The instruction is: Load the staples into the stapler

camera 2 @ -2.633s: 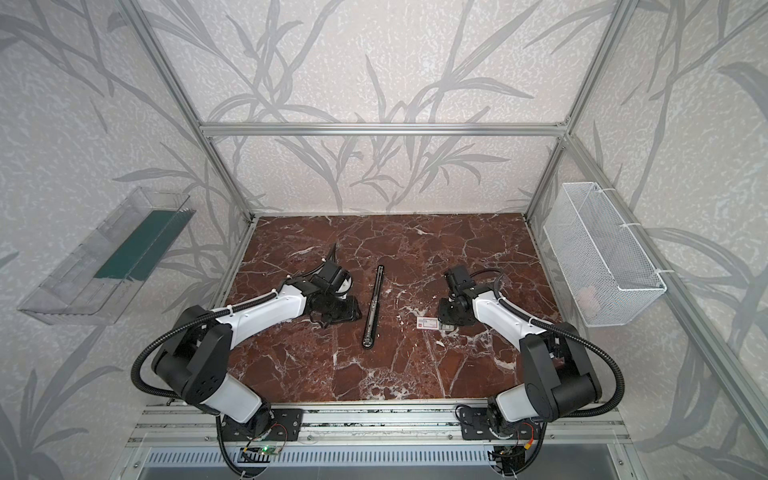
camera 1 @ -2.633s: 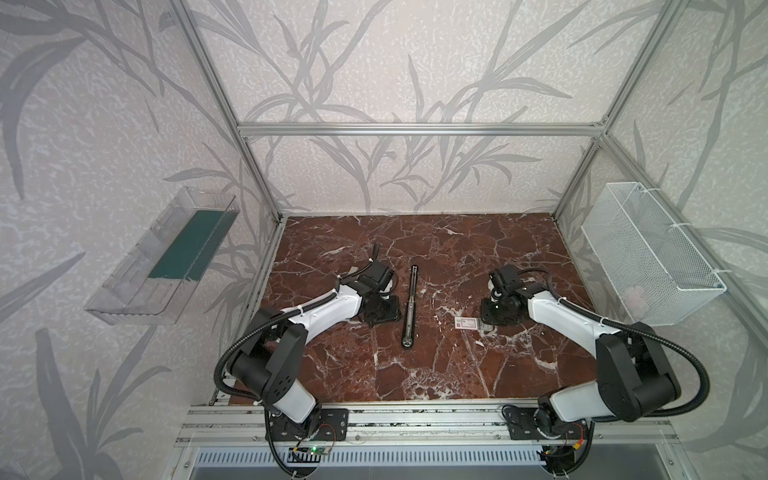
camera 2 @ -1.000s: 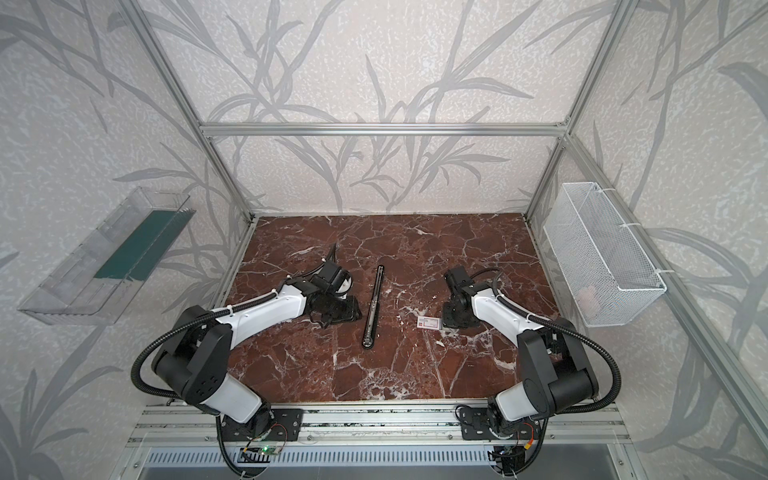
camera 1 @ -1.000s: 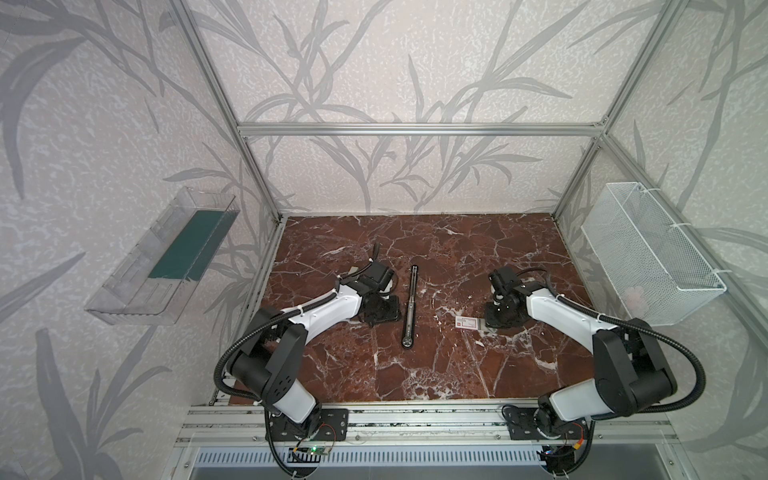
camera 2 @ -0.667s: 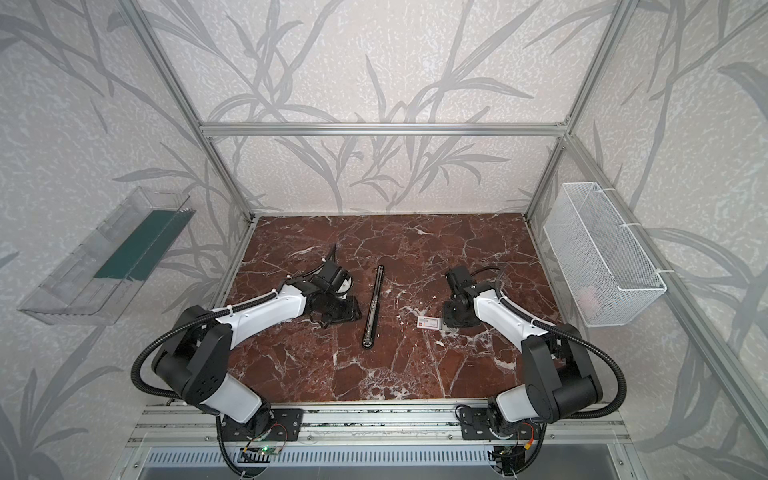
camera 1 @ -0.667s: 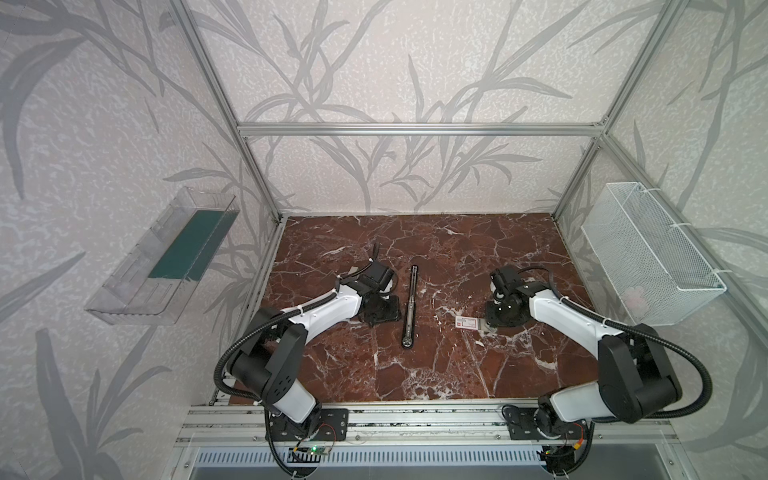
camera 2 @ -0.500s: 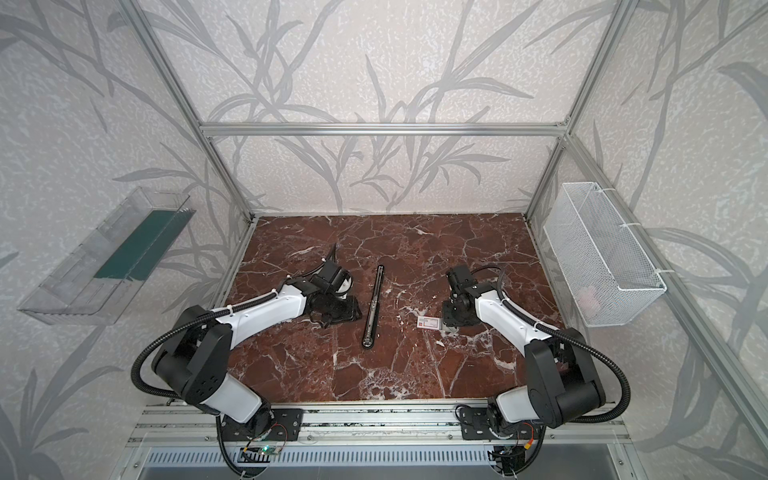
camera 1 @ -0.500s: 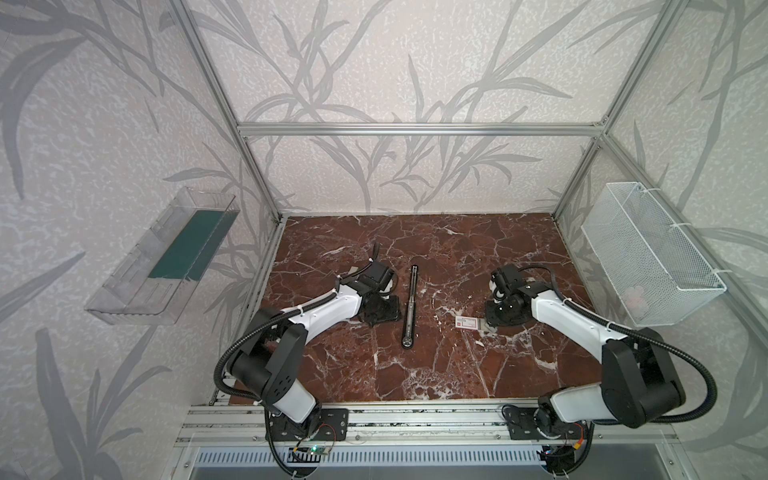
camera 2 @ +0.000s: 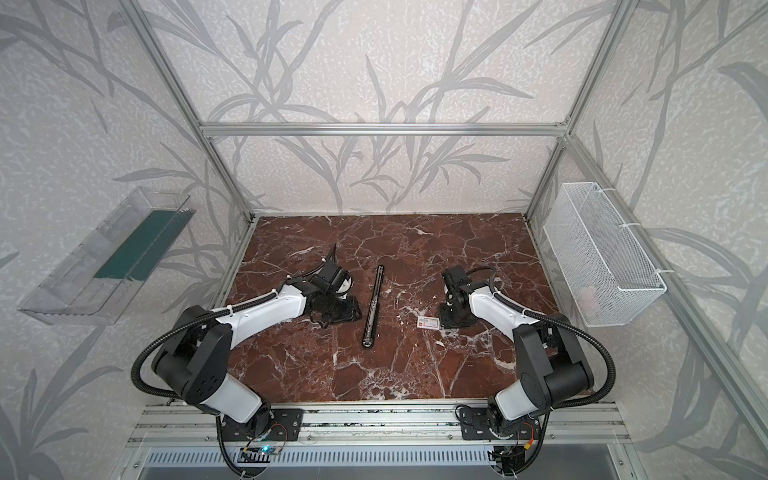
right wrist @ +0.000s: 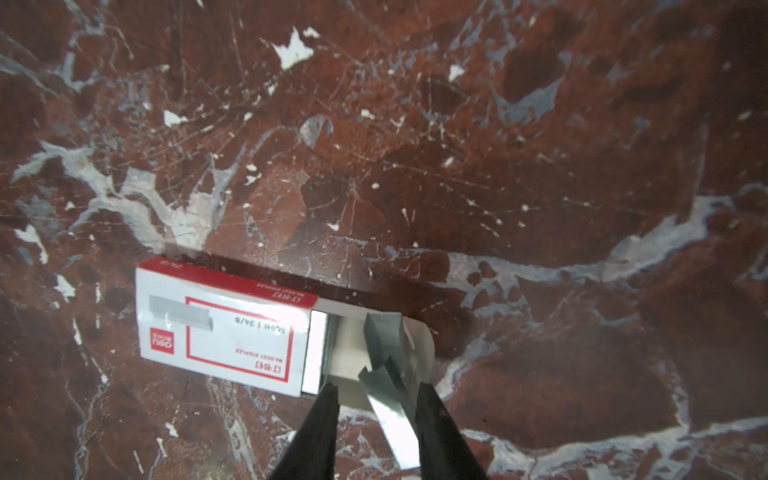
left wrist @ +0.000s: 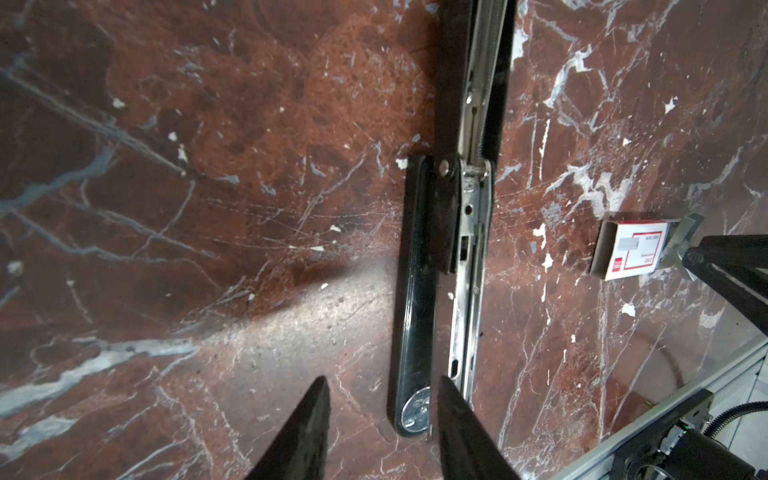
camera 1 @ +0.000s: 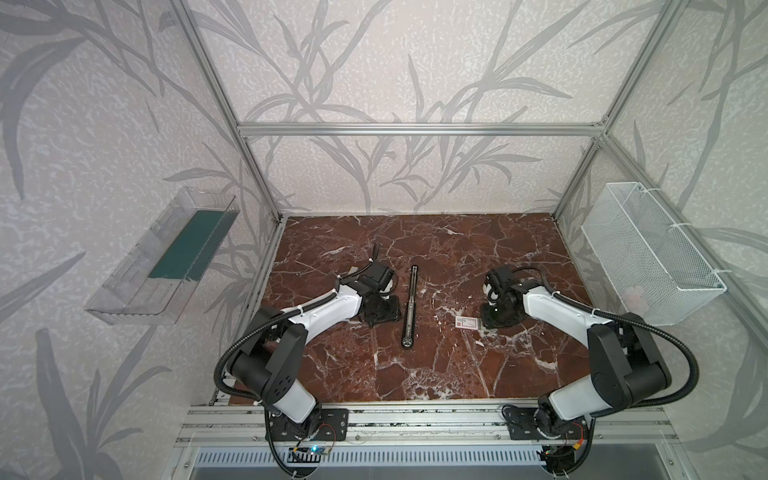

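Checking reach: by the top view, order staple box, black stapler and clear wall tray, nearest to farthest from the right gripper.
From the right gripper:
1. staple box, just beside it, toward the middle.
2. black stapler, at mid-table.
3. clear wall tray, up on the left wall.

In both top views the staples (right wrist: 384, 357) are too small to see and the left gripper (left wrist: 382, 380) and right gripper (right wrist: 376, 386) hide their own tips, the far half of the stapler (left wrist: 419, 291) runs off the left wrist view's edge, and a pale thing (camera 1: 633, 296) in the right-hand wire basket (camera 1: 623, 249) is too blurred to name.
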Controlling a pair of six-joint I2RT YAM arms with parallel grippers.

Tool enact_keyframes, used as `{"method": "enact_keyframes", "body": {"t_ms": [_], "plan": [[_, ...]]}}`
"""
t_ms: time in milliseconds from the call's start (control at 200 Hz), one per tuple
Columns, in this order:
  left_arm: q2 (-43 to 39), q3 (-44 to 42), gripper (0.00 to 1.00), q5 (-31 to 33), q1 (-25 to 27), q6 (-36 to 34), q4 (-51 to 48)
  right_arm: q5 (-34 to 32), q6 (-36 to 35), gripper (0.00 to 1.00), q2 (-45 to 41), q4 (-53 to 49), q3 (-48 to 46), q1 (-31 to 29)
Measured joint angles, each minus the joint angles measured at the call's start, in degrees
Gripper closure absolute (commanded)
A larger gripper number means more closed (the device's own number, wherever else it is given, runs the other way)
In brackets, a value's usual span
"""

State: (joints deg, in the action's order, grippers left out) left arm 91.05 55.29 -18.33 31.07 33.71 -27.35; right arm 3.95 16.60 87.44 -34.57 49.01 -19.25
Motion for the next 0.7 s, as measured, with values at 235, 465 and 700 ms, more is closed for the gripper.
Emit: {"method": "enact_keyframes", "body": {"t_ms": [235, 465, 700], "plan": [[0.0, 0.0, 0.56, 0.0, 0.0, 0.3, 0.0, -0.1, -0.6, 0.69, 1.0, -0.7, 0.3, -0.4], [0.0, 0.0, 0.56, 0.0, 0.0, 0.4, 0.0, -2.3, -1.4, 0.72, 3.0, -2.2, 2.6, -1.9], [0.0, 0.0, 0.56, 0.0, 0.0, 0.5, 0.0, -4.2, -1.7, 0.72, 4.9, -3.4, 4.1, -2.7]]}}
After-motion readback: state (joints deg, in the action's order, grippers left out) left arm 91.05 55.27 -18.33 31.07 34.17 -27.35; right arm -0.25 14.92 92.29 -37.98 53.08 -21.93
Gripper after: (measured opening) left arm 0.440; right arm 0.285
